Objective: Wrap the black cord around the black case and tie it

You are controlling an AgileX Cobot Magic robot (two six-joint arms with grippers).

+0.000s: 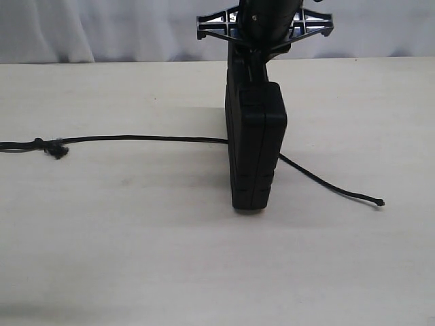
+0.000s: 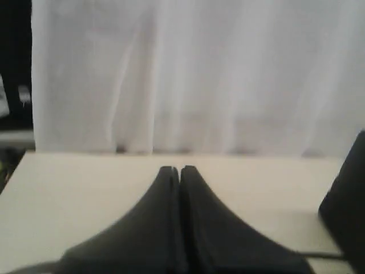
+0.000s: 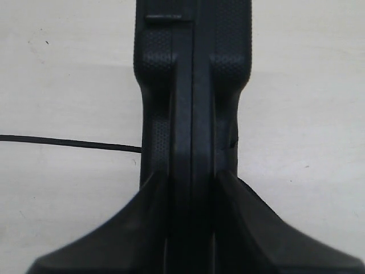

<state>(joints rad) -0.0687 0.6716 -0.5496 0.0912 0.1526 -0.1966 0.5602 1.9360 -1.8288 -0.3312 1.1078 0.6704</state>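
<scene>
The black case (image 1: 255, 149) stands upright on one narrow edge in the middle of the table. My right gripper (image 3: 193, 180) reaches down from above and is shut on the case (image 3: 194, 85) at its top. The black cord (image 1: 149, 138) lies flat on the table, running from the left edge past a frayed knot (image 1: 56, 149) to the case, then out on the right to a knotted tip (image 1: 379, 202). My left gripper (image 2: 179, 170) is shut on nothing, high over the table, with the case's edge (image 2: 348, 205) off to one side. It does not show in the exterior view.
The pale table (image 1: 136, 258) stretches wide on both sides of the case and towards the front. A white curtain (image 1: 102, 27) hangs behind its far edge. The right arm's black bracket (image 1: 265, 24) sits above the case.
</scene>
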